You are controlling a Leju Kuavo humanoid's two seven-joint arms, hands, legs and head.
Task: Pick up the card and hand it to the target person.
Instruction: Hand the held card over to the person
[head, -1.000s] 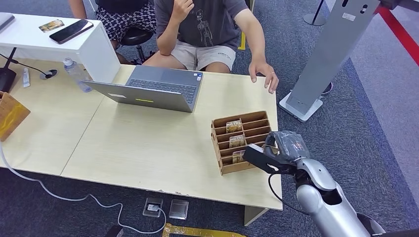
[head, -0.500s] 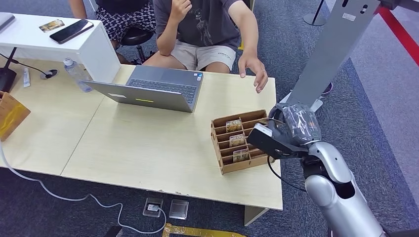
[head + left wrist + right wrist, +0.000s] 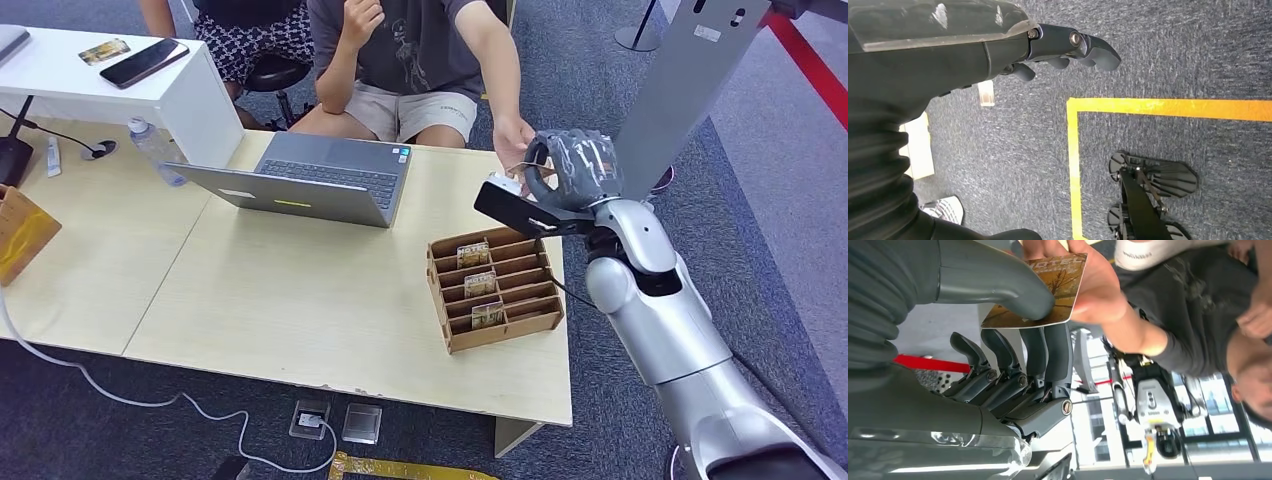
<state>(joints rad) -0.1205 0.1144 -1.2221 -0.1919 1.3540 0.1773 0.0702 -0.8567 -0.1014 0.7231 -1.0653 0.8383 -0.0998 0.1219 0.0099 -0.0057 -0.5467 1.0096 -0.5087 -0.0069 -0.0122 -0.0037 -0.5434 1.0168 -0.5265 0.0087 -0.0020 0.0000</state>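
Pickup done; right hand (image 3: 998,315) pinches the glossy amber printed card (image 3: 1048,290) between thumb and fingers (image 3: 1048,347); person's hand (image 3: 1093,287) already grips its far edge; only release remains.

Card (image 3: 1048,292): brownish hotel-style print, probably landscape; pinched by fingers (image 3: 998,285), person's hand (image 3: 1093,290) touching.
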